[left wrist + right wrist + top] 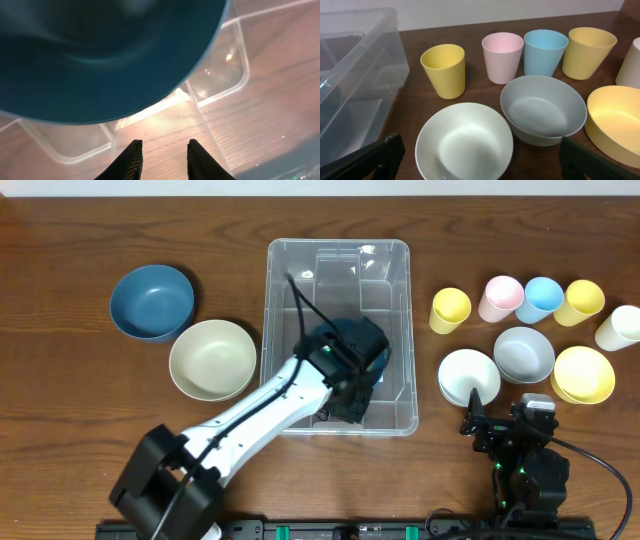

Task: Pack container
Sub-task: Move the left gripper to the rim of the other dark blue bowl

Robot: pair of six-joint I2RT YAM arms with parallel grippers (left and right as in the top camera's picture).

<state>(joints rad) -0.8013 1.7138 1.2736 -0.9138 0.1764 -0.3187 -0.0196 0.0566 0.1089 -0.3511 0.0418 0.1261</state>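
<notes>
The large rectangular clear plastic container (340, 265) stands at the middle of the brown wooden table (80, 240), with its long axis running from the robot's side to the far side. The left gripper (162, 146) is reached down inside it, over the near half of the floor. Its 2 fingers are seen moderately parted. Only the container's moulded floor shows between them, so nothing is gripped at the tips. A dark blue round bowl (100, 60) fills the left wrist view just ahead of the fingers, inside the container; whether it rests flat cannot be told. The right gripper (480, 145) is spread wide and empty, just short of a white round bowl (465, 145), to the right of the container and apart from it.

The blue bowl is judged not to be settled yet, so a shift toward the container's far side is called for next. A cream round bowl (212, 360) lies just beside the container's left wall, on the left arm's side, and is judged the nearer pick for that arm. The white bowl is nearer the right.
</notes>
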